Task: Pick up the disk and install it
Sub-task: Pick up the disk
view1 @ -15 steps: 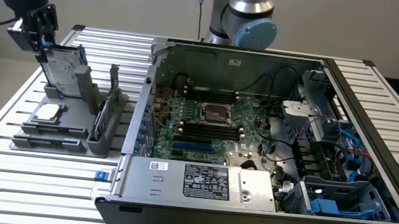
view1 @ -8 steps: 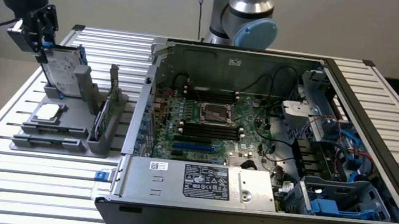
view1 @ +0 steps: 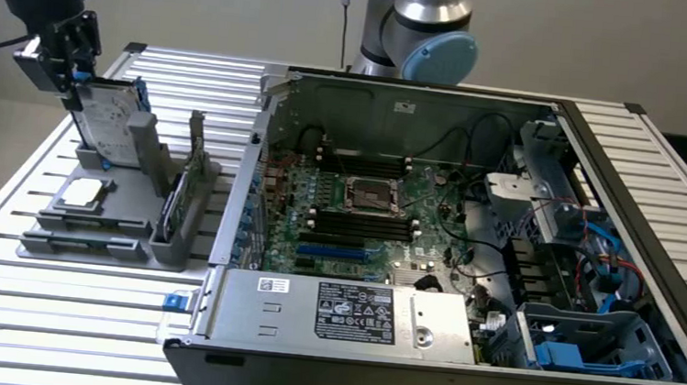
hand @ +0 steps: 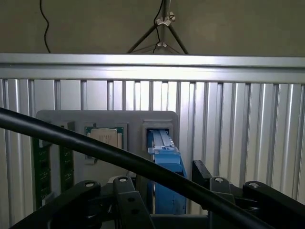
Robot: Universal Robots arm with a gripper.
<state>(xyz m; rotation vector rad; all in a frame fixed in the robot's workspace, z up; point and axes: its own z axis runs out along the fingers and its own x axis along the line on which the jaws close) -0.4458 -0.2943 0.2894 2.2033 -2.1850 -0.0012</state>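
Gripper (view1: pixel 77 69) hung at the exterior view's upper left, its black jaws spread and set down over the top edge of the disk (view1: pixel 110 121). That disk stood on edge, leaning a little, in a slot at the back of a grey holder (view1: pixel 81 247) on the slatted aluminium table (view1: pixel 63 336). Its white label faced the camera and its blue carrier showed along the far side. Whether the jaws touched it could not be made out from here. On the same holder lay 1 square silver chip (view1: pixel 83 192). A green circuit card (view1: pixel 176 205) stood on edge nearer the open computer case (view1: pixel 400 105), mostly hidden by the holder's posts. Inside the case the motherboard (view1: pixel 354 221) lay exposed, with a power supply (view1: pixel 347 310) along the near side and blue plastic parts (view1: pixel 558 352) at the exterior view's lower right. The case's near corners were cut off.

In the wrist view, the gripper (hand: pixel 167 191) had its 2 fingers (hand: pixel 131 200) either side of the disk (hand: pixel 167 162), with thin gaps showing, so the pincer was released and held nothing. A thick black cable (hand: pixel 119 160) crossed in front, covering part of the square silver chip (hand: pixel 106 137) and the green circuit card (hand: pixel 42 171). The disk's lower end was hidden behind the gripper body.
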